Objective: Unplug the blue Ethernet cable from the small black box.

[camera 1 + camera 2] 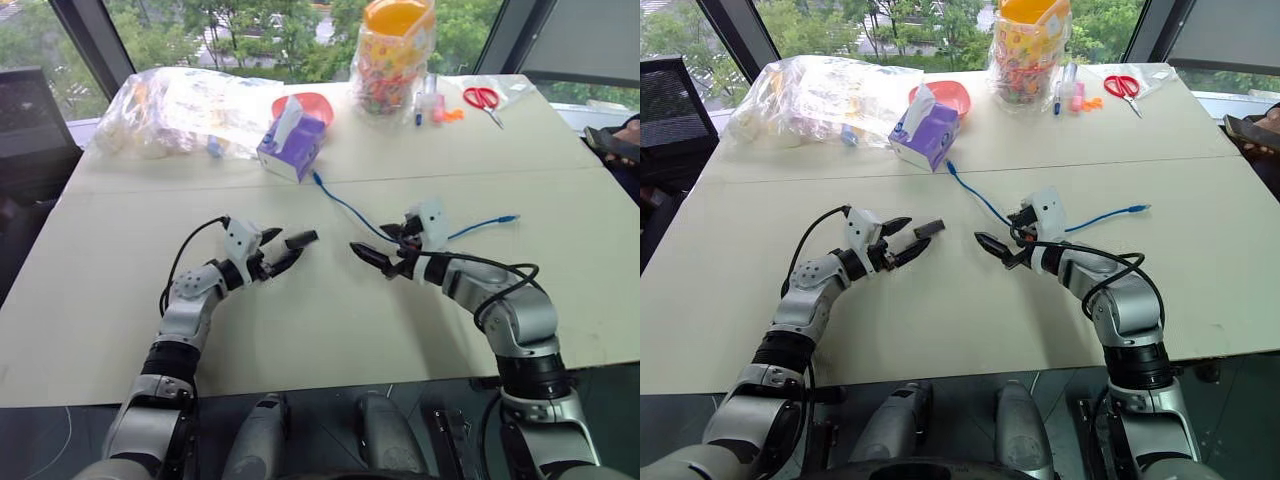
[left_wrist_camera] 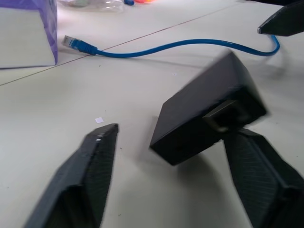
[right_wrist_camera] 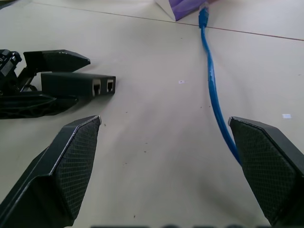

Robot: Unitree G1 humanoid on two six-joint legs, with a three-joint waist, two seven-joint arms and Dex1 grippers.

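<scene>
The small black box (image 2: 209, 114) lies tilted between the fingers of my left gripper (image 1: 285, 250). The gripper is open: the box leans against one finger (image 2: 261, 171) and a gap separates it from the other finger (image 2: 90, 161). In the right wrist view the box (image 3: 78, 85) shows two ports, both with no plug in them. The blue Ethernet cable (image 1: 345, 208) lies loose on the table. One plug (image 1: 315, 178) is by the tissue box and the other (image 1: 513, 217) is out to the right. My right gripper (image 1: 370, 258) is open beside the cable, facing the box, with nothing in it.
A purple tissue box (image 1: 290, 148) stands just beyond the cable. Behind it are a clear plastic bag (image 1: 185, 105), a red bowl (image 1: 312, 103), a jar of sweets (image 1: 393, 55) and red scissors (image 1: 484, 98). A seam (image 1: 150, 188) runs across the table.
</scene>
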